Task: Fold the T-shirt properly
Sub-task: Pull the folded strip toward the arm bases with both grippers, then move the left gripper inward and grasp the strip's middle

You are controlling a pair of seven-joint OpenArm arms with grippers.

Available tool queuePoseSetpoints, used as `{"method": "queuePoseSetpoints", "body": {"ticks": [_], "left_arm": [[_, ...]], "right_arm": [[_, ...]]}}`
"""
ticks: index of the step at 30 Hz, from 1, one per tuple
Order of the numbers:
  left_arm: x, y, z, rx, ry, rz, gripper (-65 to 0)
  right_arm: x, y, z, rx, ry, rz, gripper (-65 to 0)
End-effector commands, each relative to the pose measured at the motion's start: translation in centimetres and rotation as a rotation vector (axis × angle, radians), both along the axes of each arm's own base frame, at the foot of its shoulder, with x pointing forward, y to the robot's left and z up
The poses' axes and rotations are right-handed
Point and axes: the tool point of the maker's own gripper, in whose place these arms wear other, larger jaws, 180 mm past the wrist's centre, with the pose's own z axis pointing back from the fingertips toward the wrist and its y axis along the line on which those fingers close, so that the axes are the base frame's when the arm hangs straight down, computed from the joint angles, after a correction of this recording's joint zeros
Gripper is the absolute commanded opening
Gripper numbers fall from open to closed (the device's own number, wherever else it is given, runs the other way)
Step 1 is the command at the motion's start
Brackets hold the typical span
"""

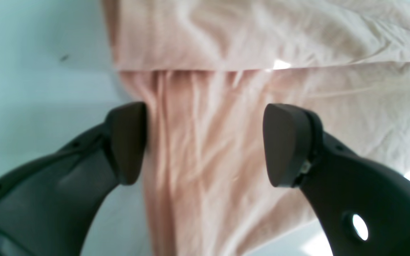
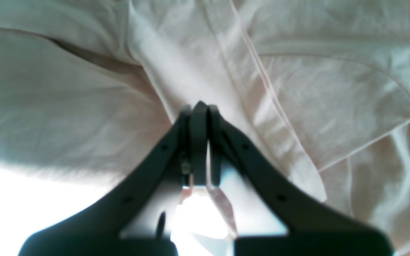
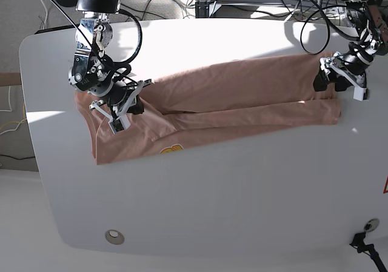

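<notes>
The salmon-pink T-shirt [image 3: 242, 96] lies folded lengthwise in a long band across the white table [image 3: 212, 187]. A small yellow graphic [image 3: 171, 149] shows near its front edge. In the base view my right gripper [image 3: 132, 105] is at the shirt's left part. The right wrist view shows that gripper [image 2: 199, 117] shut on a pinch of the T-shirt [image 2: 66, 99], and a strip of cloth hangs between its fingers. My left gripper [image 3: 323, 80] is at the shirt's far right end. The left wrist view shows this gripper [image 1: 206, 144] open and straddling a creased strip of the T-shirt [image 1: 205, 117].
The table's rounded edges run close to both arms. A round metal grommet [image 3: 114, 237] sits near the front left corner. Cables [image 3: 303, 17] and frame legs crowd the floor behind the table. A small black fitting [image 3: 364, 243] is at the front right edge.
</notes>
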Motion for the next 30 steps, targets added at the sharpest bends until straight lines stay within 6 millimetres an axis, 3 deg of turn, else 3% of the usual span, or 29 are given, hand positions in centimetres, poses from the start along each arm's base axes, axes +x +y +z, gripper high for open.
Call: {"method": "queuePoseSetpoints", "body": {"ticks": [1,3,8,13,15,19,30], "left_arm": [[-0.1,-0.6,-0.3,0.014,0.023,-0.043,-17.8],[0.2,-1.8,-0.5,-0.011,0.016,-0.049,-20.1],[0.3,-2.3,-0.5,-0.022,0.011,-0.051,-49.2],[1.3,-2.1,0.2,-0.018,-0.016,-0.047,-54.7],[1.6,-2.0,0.7,-0.009,-0.03,-0.052,-63.8],[3.0,-3.3,4.0,0.05,-0.121,-0.118,-65.0],[2.3,-15.3,7.9,0.016,-0.253,-0.413,-65.0]], "right_arm": [[1.0,0.0,1.5,0.009,-0.057,0.002,-65.0],[1.0,0.0,1.5,0.011,-0.057,0.002,-65.0],[1.0,0.0,1.5,0.011,-0.057,0.002,-65.0],[0.7,-0.1,1.2,0.006,-0.047,0.002,-65.0],[0.6,0.0,1.1,0.009,-0.045,0.002,-65.0],[0.5,0.0,1.1,0.011,-0.043,0.002,-65.0],[0.6,0.1,1.1,0.013,-0.043,0.002,-65.0]]}}
